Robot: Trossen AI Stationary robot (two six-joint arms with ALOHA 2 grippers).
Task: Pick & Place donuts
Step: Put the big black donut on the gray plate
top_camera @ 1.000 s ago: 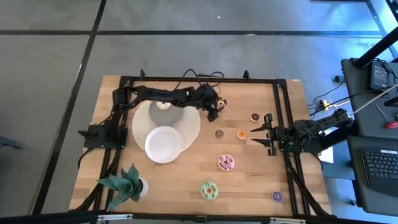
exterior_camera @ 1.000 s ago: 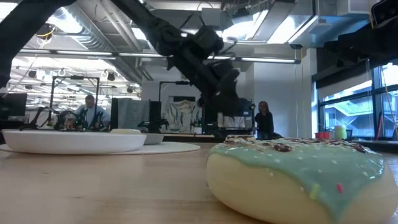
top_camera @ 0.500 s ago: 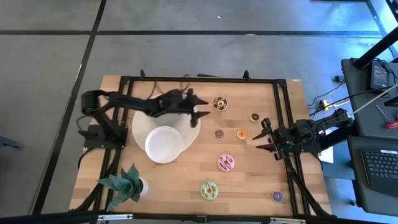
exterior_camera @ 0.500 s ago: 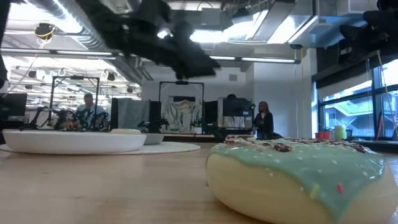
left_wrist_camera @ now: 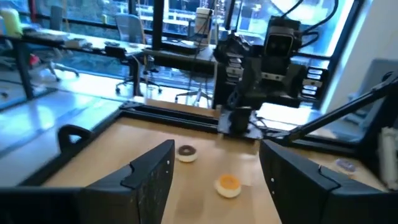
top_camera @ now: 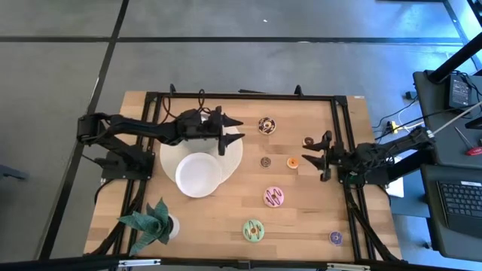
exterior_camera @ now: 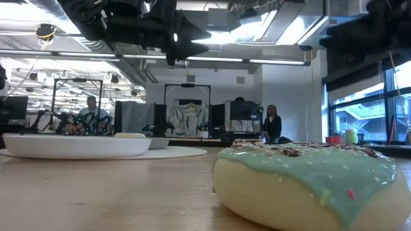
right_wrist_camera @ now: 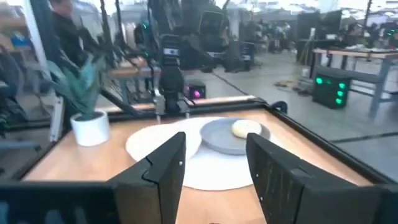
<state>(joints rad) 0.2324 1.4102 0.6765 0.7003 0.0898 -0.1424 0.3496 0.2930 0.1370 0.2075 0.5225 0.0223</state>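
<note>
The left end effector (top_camera: 229, 132) hangs with fingers apart and empty over the upper right edge of the pale mat at centre left of the high view. To go on well, it should centre on one donut and descend straight. The right end effector (top_camera: 312, 156), also spread and empty, sits beside the orange donut (top_camera: 292, 162) and brown donut (top_camera: 265, 162) on the worktop (top_camera: 301, 218). Whether a cream donut (right_wrist_camera: 246, 129) on the far plate is a donut is hard to make out.

Two dark, slim jointed arms on black bases fixed to a black frame. Black cable looped near left arm (top_camera: 143, 128). Right arm (top_camera: 376, 156) likewise black. Broad, matte black fingers (left_wrist_camera: 149, 177), tapering.
</note>
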